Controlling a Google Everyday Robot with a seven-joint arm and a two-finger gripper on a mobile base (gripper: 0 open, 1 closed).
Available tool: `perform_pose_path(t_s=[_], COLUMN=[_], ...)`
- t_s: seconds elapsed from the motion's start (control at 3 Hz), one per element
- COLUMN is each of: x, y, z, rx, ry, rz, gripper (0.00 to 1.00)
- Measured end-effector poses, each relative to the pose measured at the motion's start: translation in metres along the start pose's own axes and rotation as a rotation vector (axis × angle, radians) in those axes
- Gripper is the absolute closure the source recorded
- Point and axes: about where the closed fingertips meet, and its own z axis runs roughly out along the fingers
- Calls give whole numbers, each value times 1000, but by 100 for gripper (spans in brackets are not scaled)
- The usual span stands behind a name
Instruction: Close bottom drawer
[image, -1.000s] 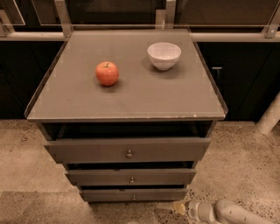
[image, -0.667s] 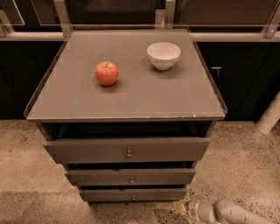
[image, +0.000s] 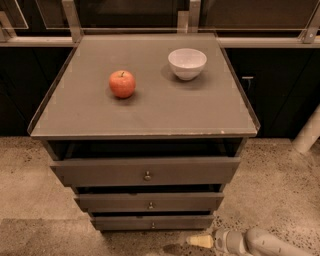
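The grey-brown cabinet (image: 145, 107) stands in the middle of the camera view with three drawers. The bottom drawer (image: 152, 223) is the slimmest front, lowest down, with a tiny metal knob. Dark gaps show above each drawer front. The top drawer (image: 145, 171) and the middle drawer (image: 149, 202) sit above it. My gripper (image: 201, 241) is low at the bottom right, just below and to the right of the bottom drawer's front, its pale tip pointing left. The grey arm runs off to the right edge.
A red apple (image: 122, 83) and a white bowl (image: 187, 63) sit on the cabinet top. A white post (image: 307, 132) stands at the right. Dark cabinets and a railing line the back. The floor is speckled concrete.
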Motion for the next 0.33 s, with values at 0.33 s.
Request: perform_pose_path(t_s=[0.33], x=[0], y=[0], z=[0], rx=[0], ry=[0], rz=[0], gripper=[0])
